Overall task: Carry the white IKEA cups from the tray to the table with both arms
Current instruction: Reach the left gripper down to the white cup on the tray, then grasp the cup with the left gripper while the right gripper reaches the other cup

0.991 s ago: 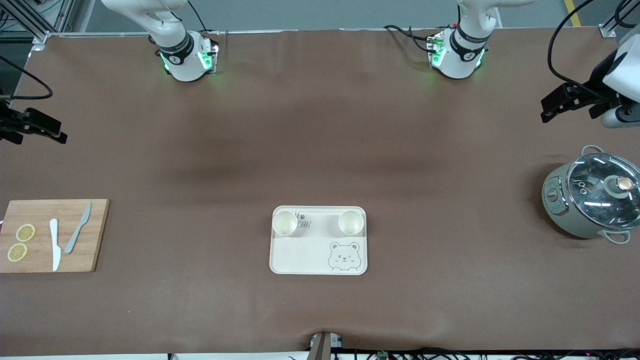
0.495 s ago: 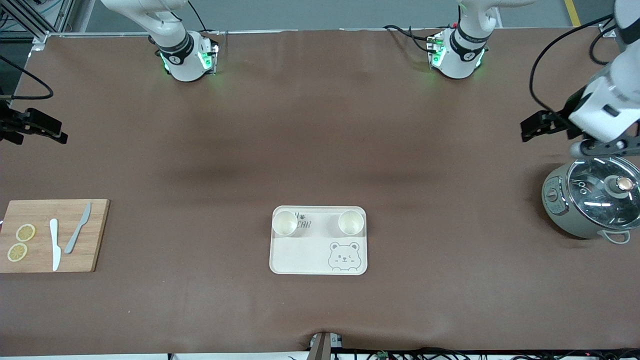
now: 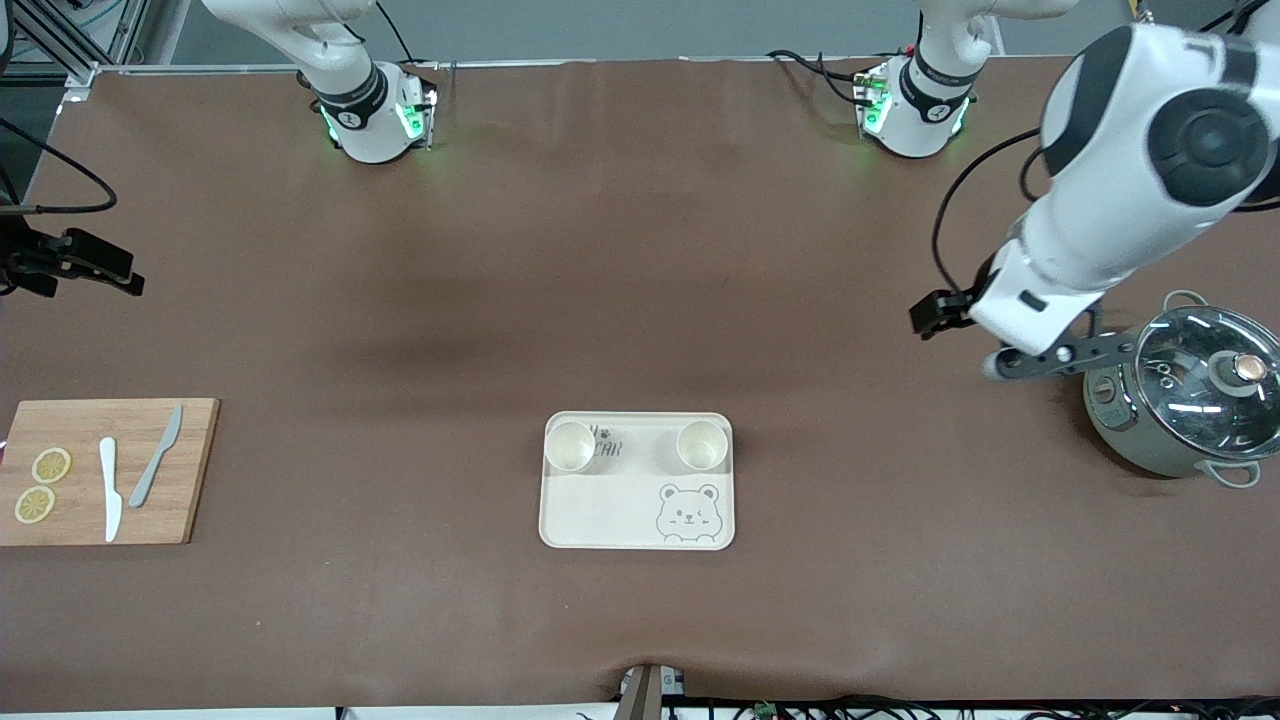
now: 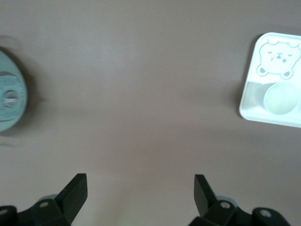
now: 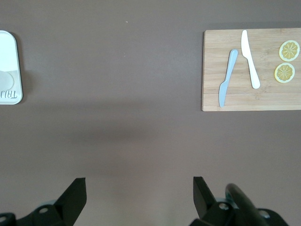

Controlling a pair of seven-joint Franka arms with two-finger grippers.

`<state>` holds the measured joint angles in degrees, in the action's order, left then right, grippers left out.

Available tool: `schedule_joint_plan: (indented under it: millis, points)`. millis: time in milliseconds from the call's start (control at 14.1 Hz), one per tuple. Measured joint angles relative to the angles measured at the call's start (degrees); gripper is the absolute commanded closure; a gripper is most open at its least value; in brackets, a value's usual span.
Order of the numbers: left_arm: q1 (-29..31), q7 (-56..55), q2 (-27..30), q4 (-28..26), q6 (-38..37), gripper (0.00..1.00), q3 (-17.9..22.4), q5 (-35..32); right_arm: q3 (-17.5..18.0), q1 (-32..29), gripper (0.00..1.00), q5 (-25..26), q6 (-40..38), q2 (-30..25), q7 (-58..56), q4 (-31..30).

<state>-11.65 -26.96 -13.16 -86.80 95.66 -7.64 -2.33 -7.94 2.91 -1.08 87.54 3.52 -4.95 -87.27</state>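
Two plain cream cups point(image 3: 570, 446) stand on bear-printed tray point(image 3: 600, 510).

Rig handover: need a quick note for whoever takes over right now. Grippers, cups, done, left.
Left gripper: open, empty, in the air over bare table beside the pot at the left arm's end.
Right gripper: open, empty, over bare table at the right arm's end, near the cutting board.
Both white cups stand upright on the tray, along its edge farther from the front camera, one at each end.
Done: nothing, no cup moved.
Left: each arm reaches its nearer cup, grips it, sets it on the table.
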Motion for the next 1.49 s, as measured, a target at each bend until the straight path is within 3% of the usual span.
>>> schedule_joint_plan:
  millis: [425,778,1344,1486]
  points:
    - [-6.42,-9.29,-8.16,0.08,12.22,0.0,-0.17,0.9,-0.01,0.0,0.0,0.0,0.0,0.16,0.0,0.01]
    - [-7.78,-9.39,-14.56,0.1,20.21,0.0,-0.18,1.64,-0.03,-0.05,0.0,0.02,0.04,2.55,-0.04,-0.02]
    - [-12.14,-10.59,-24.4,0.97,38.9,0.0,-0.25,1.73,-0.01,-0.05,0.0,-0.99,2.38,4.79,-0.04,-0.16]
    - [-12.3,-10.59,-26.49,1.09,42.09,0.11,-0.23,1.73,0.12,0.04,0.0,-1.6,4.64,6.83,-0.04,-0.19]
